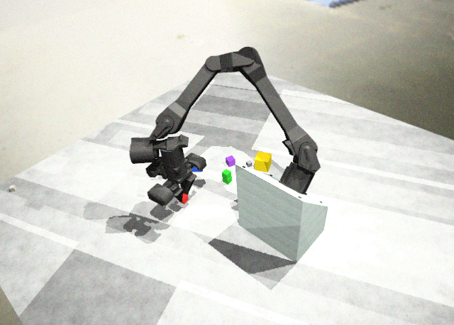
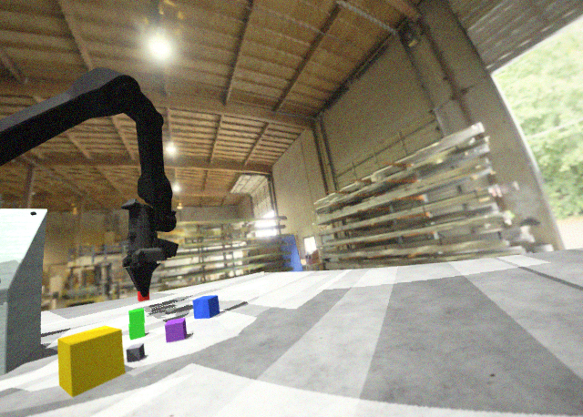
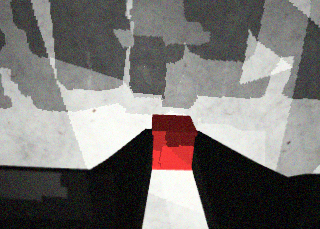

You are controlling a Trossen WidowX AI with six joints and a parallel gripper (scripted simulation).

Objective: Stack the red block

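The red block (image 1: 184,198) (image 2: 143,297) (image 3: 172,156) is between the two black fingertips, a little above the table. My gripper (image 1: 182,196) (image 2: 143,293) (image 3: 171,137) is shut on it and points down. Both fingers touch the block's sides in the wrist view. The green tower (image 1: 227,176) (image 2: 136,323) is two small green blocks, one on the other, and stands upright. It is to the right of my gripper in the top view and nearer the camera than it in the exterior view. The wrist view does not show the tower.
A purple block (image 1: 230,161) (image 2: 175,330), a small grey block (image 1: 249,163) (image 2: 135,352) and a large yellow block (image 1: 262,162) (image 2: 91,360) stand near the tower. A blue block (image 1: 197,169) (image 2: 205,307) is partly behind my gripper in the top view. A tall pale-green box (image 1: 269,208) (image 2: 22,304) stands by the arm's base.
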